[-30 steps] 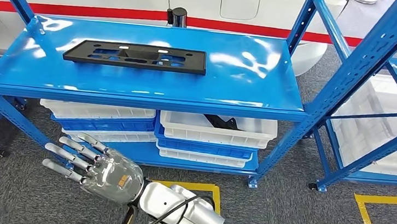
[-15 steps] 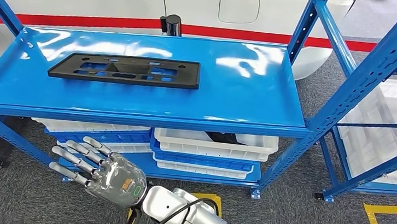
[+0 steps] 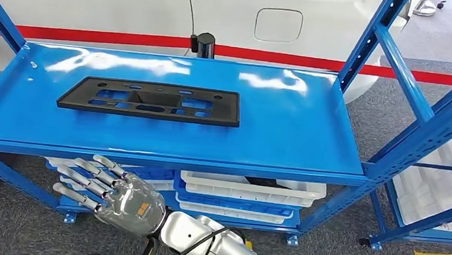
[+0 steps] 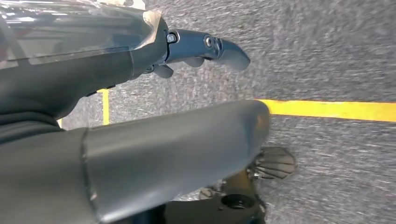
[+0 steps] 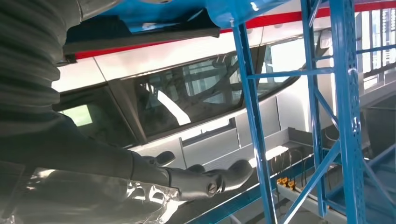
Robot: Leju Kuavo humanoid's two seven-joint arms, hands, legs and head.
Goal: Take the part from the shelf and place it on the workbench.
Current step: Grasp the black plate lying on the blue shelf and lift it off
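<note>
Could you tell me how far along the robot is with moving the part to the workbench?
Nothing looks done yet: the black part lies flat on the blue shelf, untouched. In hand: the right hand is raised in front of the shelf's front edge, below it, fingers spread and holding nothing. The left hand hangs over the floor. Left: reaching the part, gripping it, lifting it off and carrying it to the workbench.

The whole head view has shifted between frames: the camera has moved nearer the shelf, so the part sits lower and larger in frame. The right hand, fingers spread and empty, is just below the shelf's front edge.
</note>
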